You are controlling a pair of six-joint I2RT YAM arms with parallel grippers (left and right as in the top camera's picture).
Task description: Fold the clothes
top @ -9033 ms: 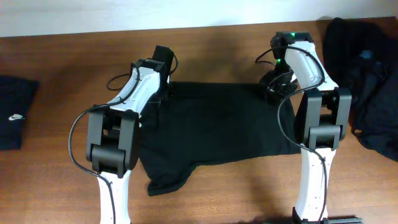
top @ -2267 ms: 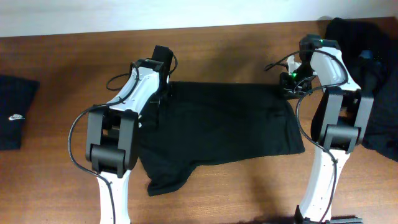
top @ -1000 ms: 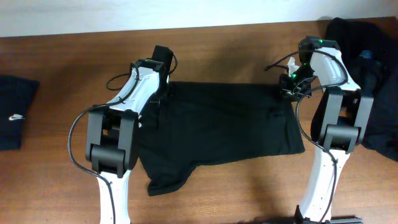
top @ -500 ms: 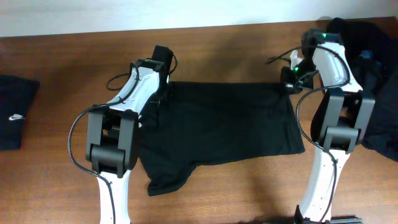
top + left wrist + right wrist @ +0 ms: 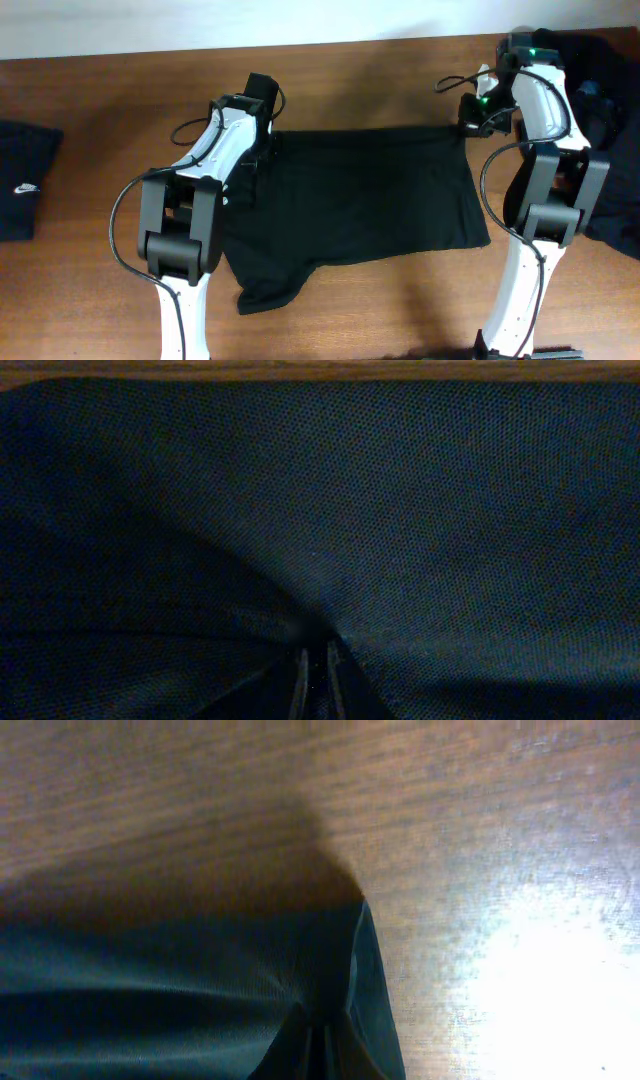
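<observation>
Black clothes in three lots on one table [image 5: 90,290]: one spread shirt [image 5: 370,200] mid-table, one folded piece [image 5: 22,160] at the left edge, one heap [image 5: 605,90] at the far right corner, its count unclear; two robot arms, left arm [image 5: 215,160] and right arm [image 5: 545,110]

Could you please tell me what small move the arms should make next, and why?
Probably lift the far side together, since the left pincer pinches the cloth in from the far edge and the right pincer pinches a far corner of the black shirt, which lies spread mostly flat.
</observation>
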